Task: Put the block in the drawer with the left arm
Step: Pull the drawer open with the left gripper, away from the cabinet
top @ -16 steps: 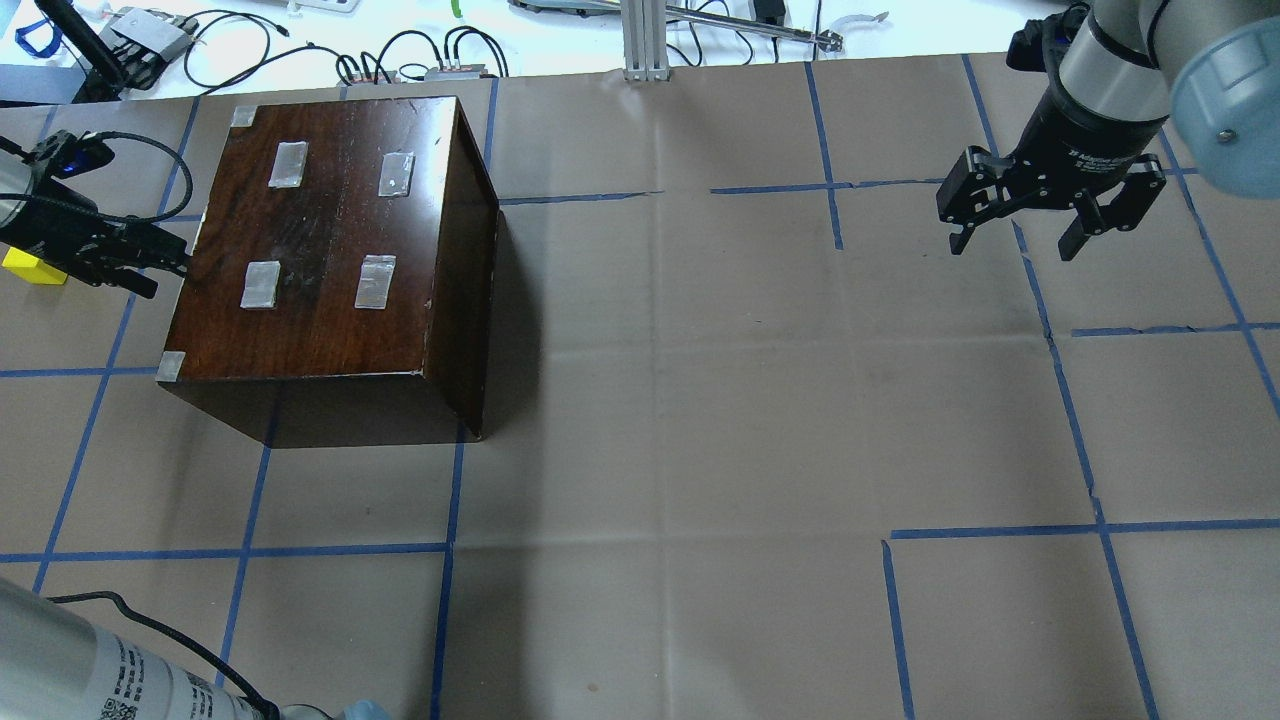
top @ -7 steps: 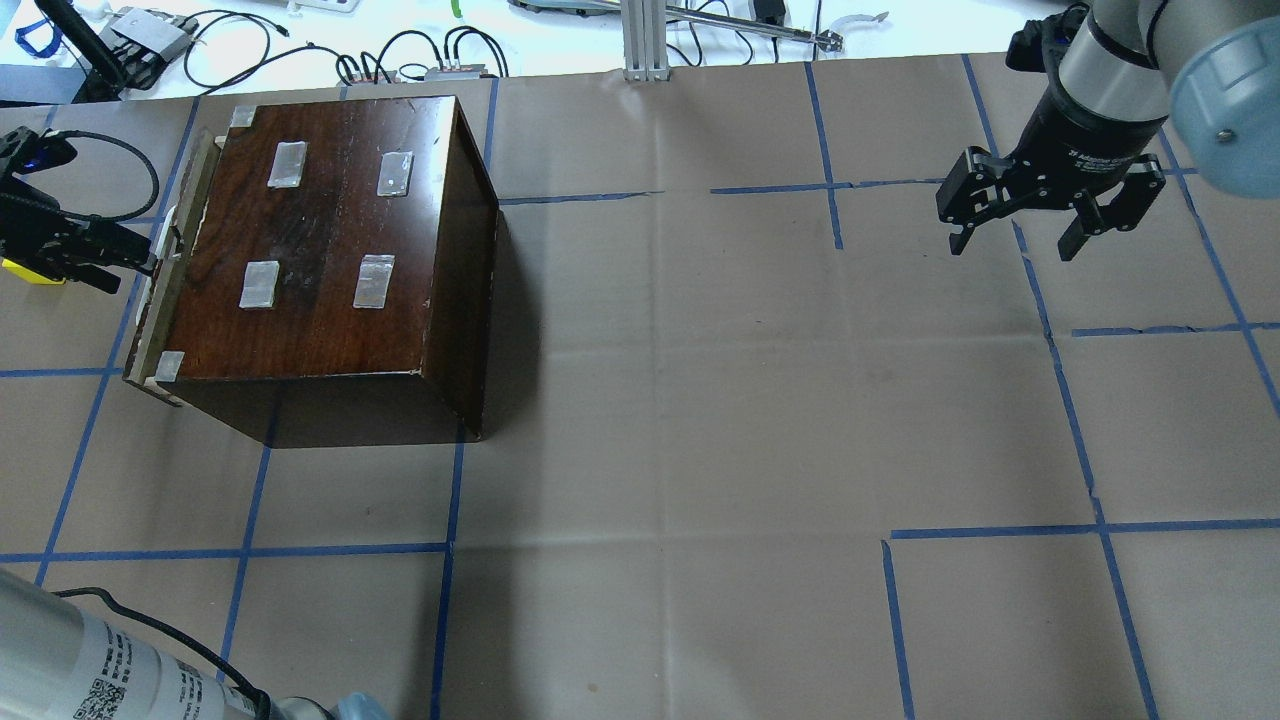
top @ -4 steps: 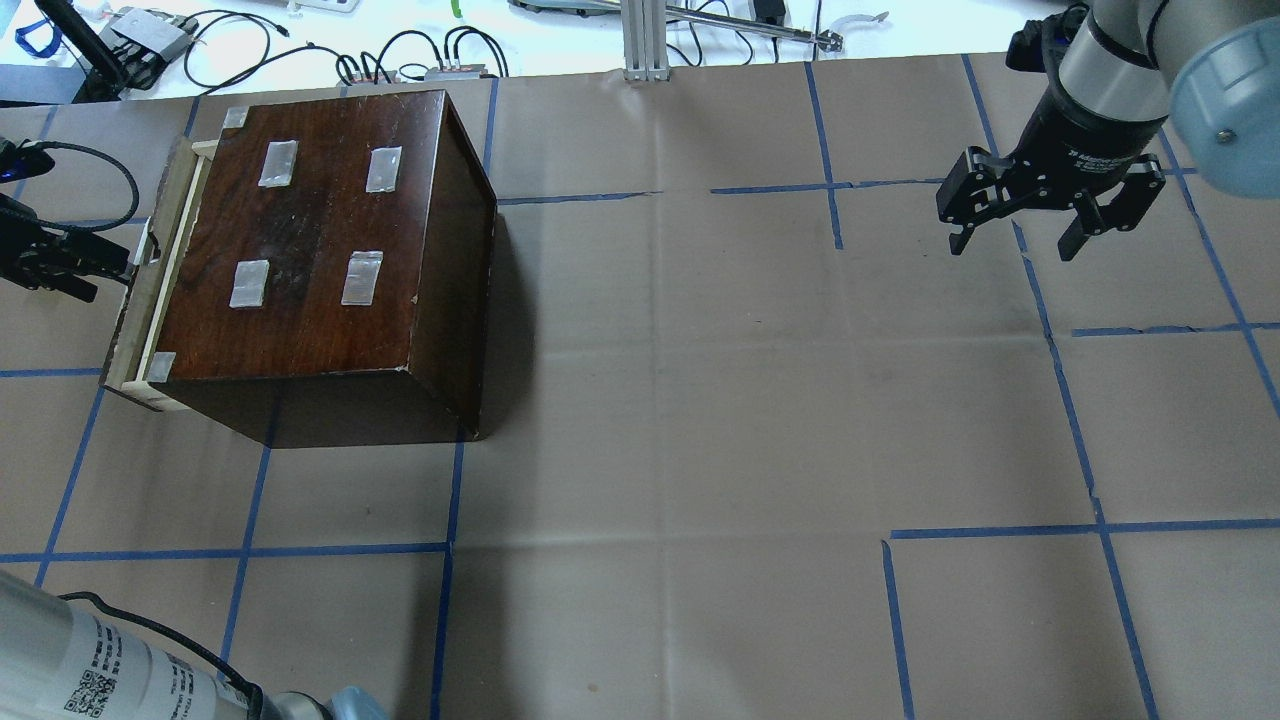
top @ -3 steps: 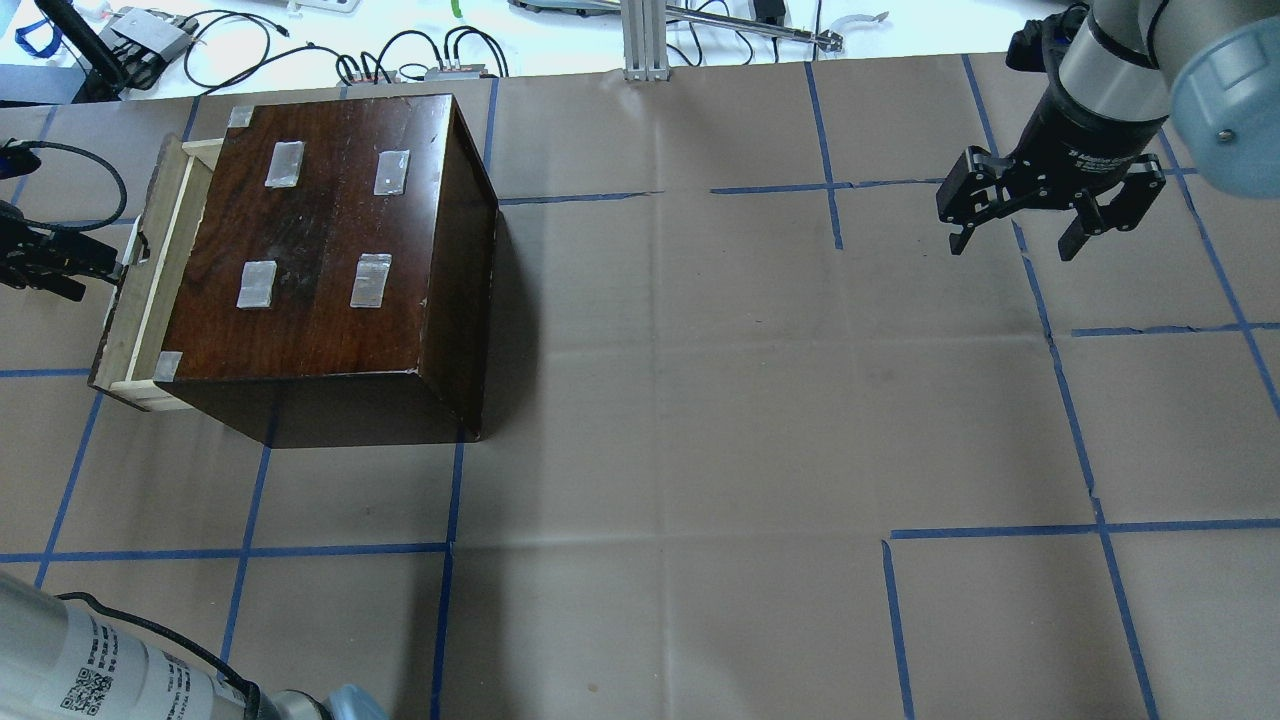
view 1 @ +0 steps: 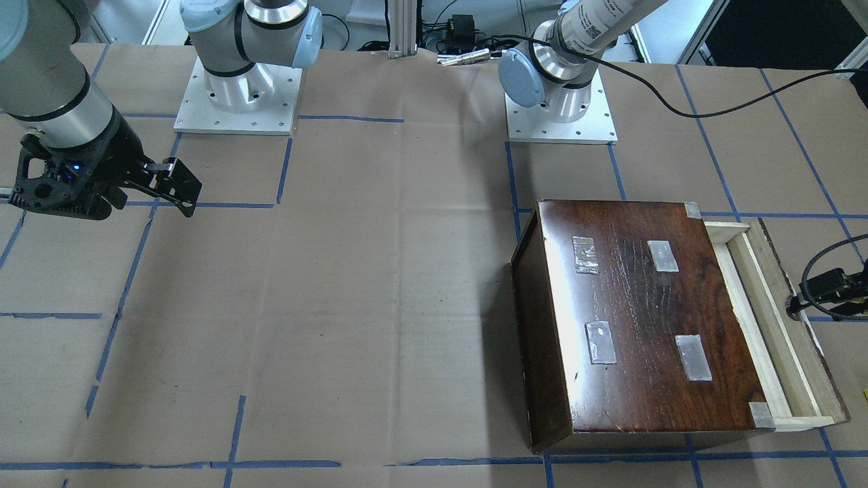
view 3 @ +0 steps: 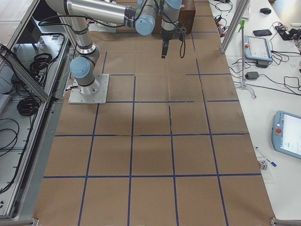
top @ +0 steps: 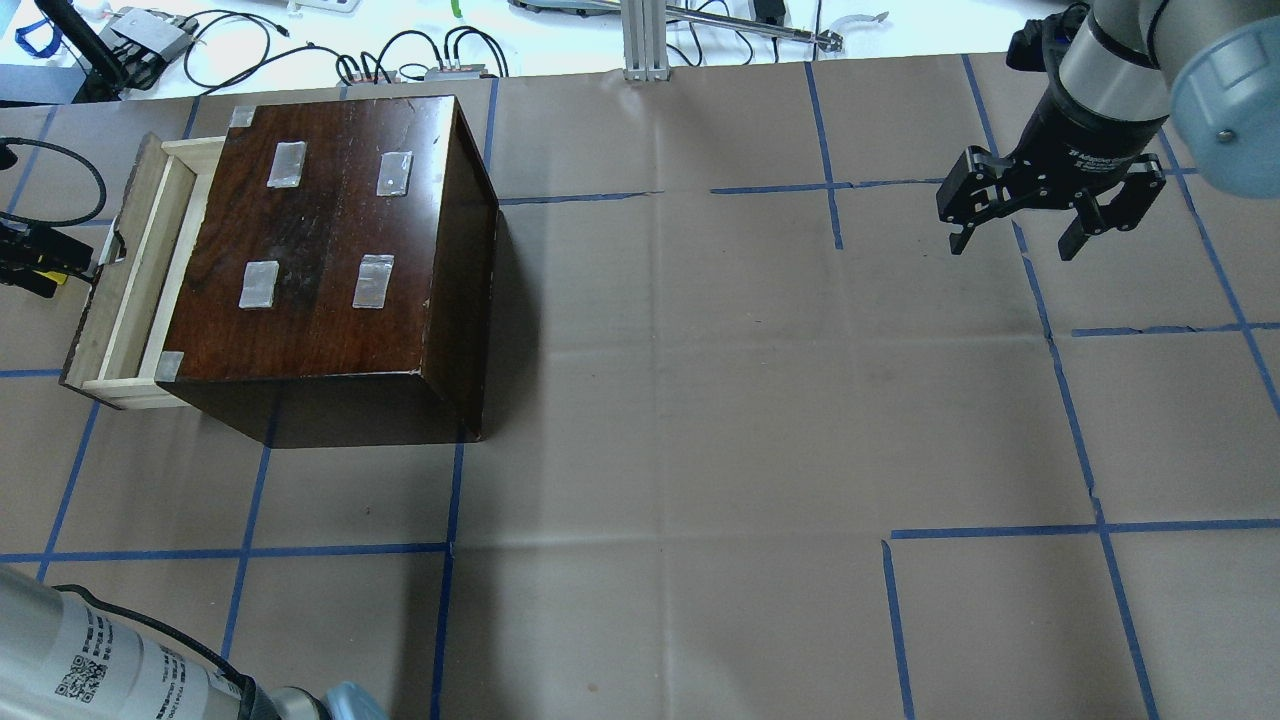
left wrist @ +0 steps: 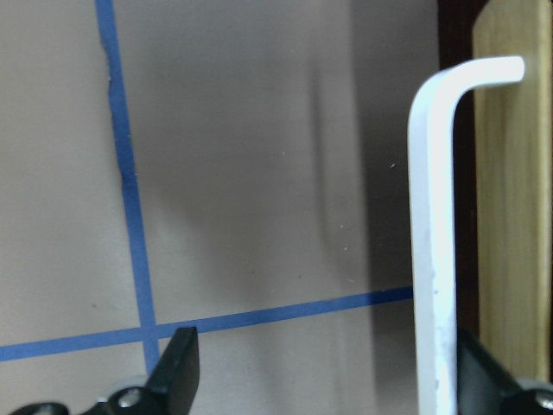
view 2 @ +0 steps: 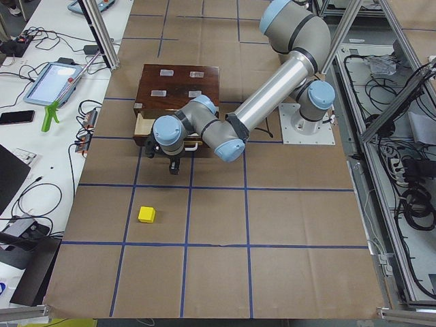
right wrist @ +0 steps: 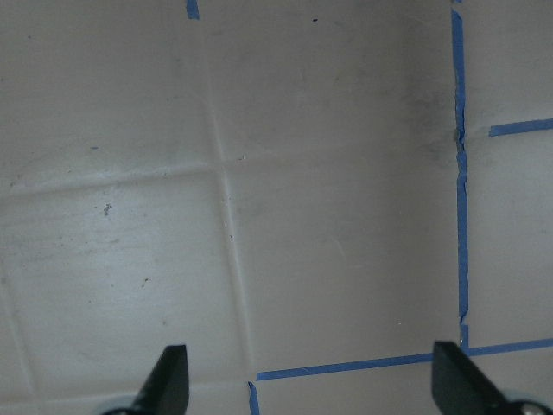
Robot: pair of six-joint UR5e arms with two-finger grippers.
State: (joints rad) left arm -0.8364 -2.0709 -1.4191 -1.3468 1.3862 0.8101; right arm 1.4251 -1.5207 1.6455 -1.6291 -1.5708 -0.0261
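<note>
The drawer (top: pixel 130 285) stands partly pulled out of the dark-brown box (top: pixel 330 230), its pale tray showing in the front view (view 1: pixel 763 318) too. My left gripper (top: pixel 75 268) is at the drawer's white handle (left wrist: pixel 429 259). Its jaws are wide apart, with one finger (left wrist: pixel 488 376) right beside the handle, in the left wrist view (left wrist: pixel 333 372). The yellow block (view 2: pixel 146 214) lies on the paper beyond the drawer front, apart from the gripper (view 2: pixel 163 162). My right gripper (top: pixel 1015 245) hangs open and empty far off to the right.
Brown paper with blue tape lines covers the table (top: pixel 700 400). Cables and devices (top: pixel 400 55) lie along the far edge behind the box. The left arm's black cable (view 1: pixel 824 261) loops near the drawer front. The arm bases (view 1: pixel 237 95) stand at the robot's side.
The left gripper has moved left with the handle and the drawer has slid out of the box. The box shifted slightly and came back. The right arm has not moved.
</note>
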